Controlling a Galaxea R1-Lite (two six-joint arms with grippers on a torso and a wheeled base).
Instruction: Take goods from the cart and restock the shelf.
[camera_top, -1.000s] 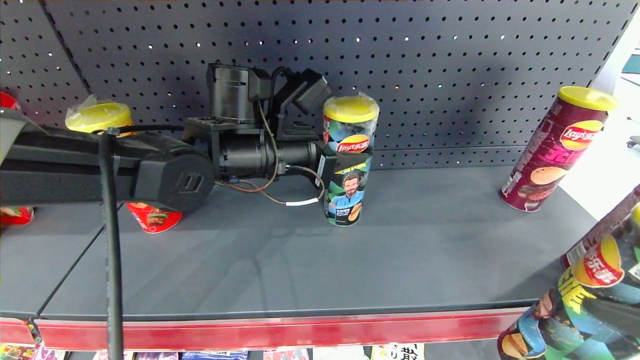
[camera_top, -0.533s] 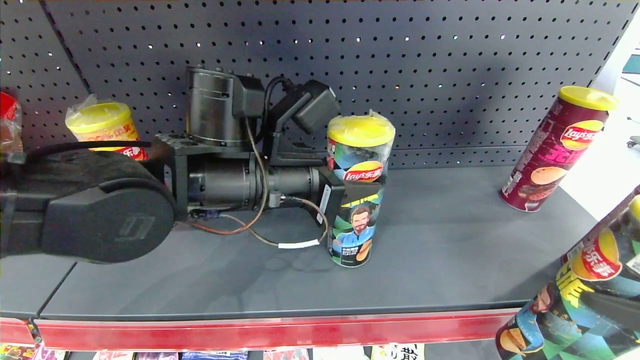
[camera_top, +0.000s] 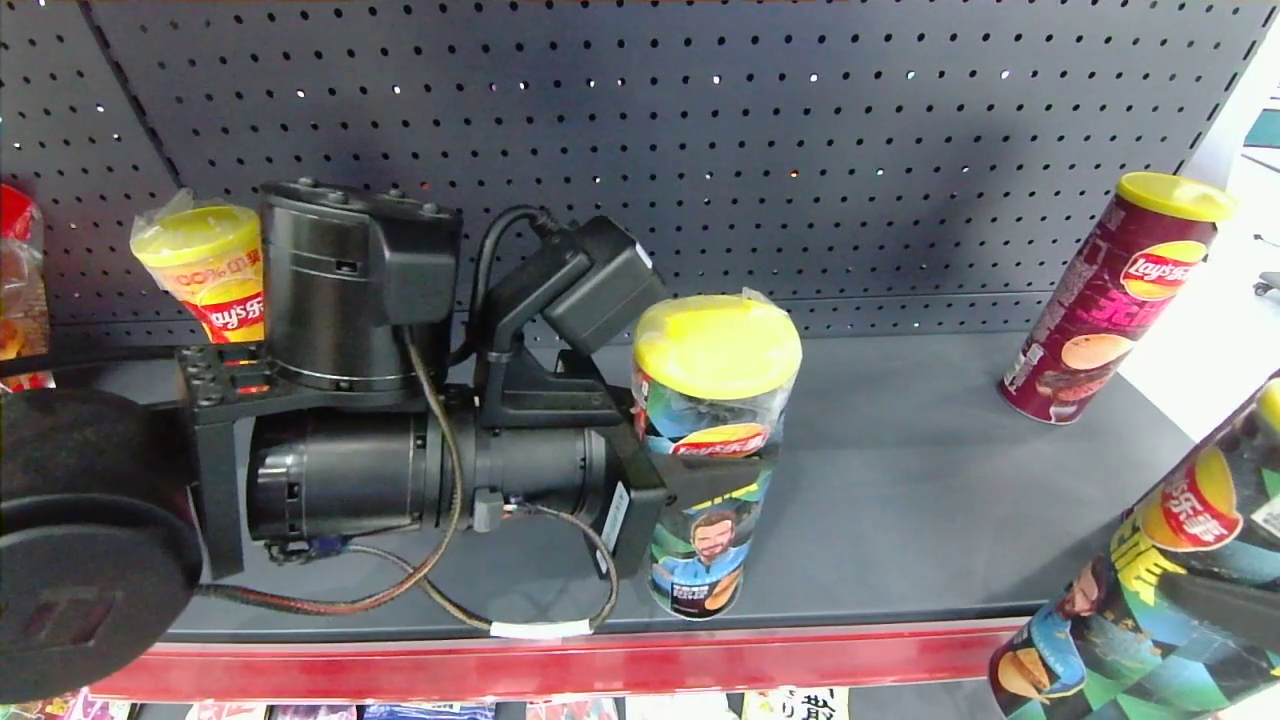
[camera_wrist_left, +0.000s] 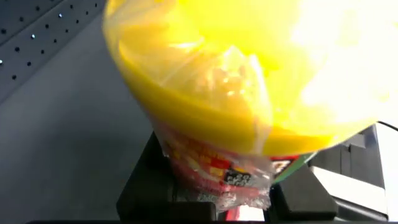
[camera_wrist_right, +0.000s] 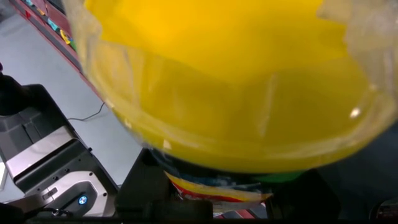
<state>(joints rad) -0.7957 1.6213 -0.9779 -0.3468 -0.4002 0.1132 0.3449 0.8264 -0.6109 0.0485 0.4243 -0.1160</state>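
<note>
A chip can with a yellow lid and green-blue print stands upright, its base close to the shelf's front edge. My left gripper is shut on its middle from the left side. In the left wrist view the can's lid looms above the gripper. At the lower right a second can of the same print tilts in front of the shelf, held by my right gripper. Its yellow lid sits above that gripper in the right wrist view.
A maroon can stands clear of the pegboard back wall at the shelf's right end. A red can with a yellow lid stands at the back left, beside a red bag. A red strip lines the shelf's front edge.
My left arm has drawn back from the rear of the shelf to its front edge, carrying the can with it. The right arm's can has barely shifted.
</note>
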